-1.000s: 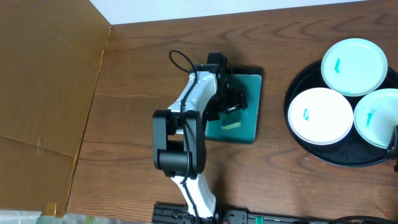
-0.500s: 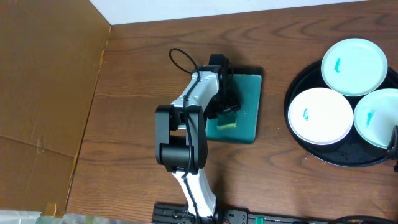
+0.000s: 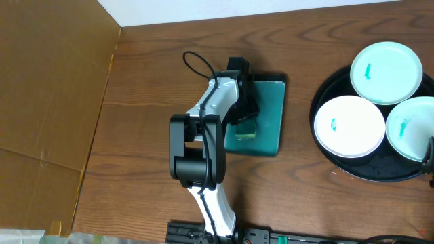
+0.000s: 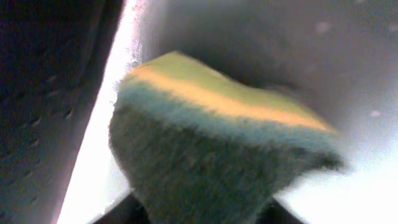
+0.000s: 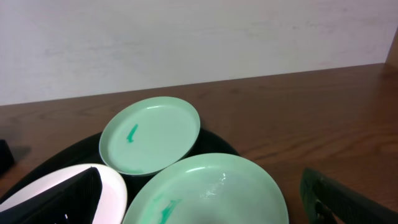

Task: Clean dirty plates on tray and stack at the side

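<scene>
1. The table (image 3: 149, 81) showed bare wood between the two trays, which I judged open room for a stack. A cardboard panel (image 3: 47, 102) closed off its left side.
2. The tray (image 3: 369, 171) lay at the table's right edge. Its raised rim was a lip any plate would have to clear.
3. The small tray (image 3: 271, 115) sat mid-table, well apart from it.
4. Three plates (image 3: 349, 126) lay crowded in the tray, each with a teal smear. They looked stiff, smooth, likely slippery and breakable, and an outer rim seemed the best hold.
5. The sponge (image 3: 245, 133) hung over the small tray. It looked soft and light, and was bowed in the left wrist view.
6. The left gripper (image 3: 245, 127) pinched the sponge. The right gripper (image 5: 199, 186) waited near the plates, jaws spread, holding nothing.
</scene>
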You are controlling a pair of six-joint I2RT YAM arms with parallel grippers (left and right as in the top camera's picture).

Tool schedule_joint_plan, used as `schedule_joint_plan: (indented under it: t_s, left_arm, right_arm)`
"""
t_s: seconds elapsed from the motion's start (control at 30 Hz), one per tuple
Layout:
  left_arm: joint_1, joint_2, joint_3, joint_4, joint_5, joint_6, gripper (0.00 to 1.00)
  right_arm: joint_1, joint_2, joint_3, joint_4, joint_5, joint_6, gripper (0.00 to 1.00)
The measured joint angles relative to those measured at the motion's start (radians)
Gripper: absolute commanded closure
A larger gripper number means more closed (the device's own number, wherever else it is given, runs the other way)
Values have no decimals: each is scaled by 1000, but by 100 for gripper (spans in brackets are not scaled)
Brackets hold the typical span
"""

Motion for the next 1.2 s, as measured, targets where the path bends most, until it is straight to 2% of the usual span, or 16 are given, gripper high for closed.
schedule_joint_plan:
  t_s: [0.13,0.23,0.43,0.9,1.2]
  left_arm:
    - [0,0,0,3,0,8,80]
    - [0,0,0,3,2,1,93]
    - [0,-34,0,1,47,7,93]
    - [0,-377,0,-92,123,7,93]
    - [0,-372,0,-72,129,7,93]
  right_arm:
    - [0,0,0,0,0,0,1]
    - [0,0,0,0,0,0,1]
    - [0,0,0,0,0,0,1]
    - [0,0,0,0,0,0,1]
    - [0,0,0,0,0,0,1]
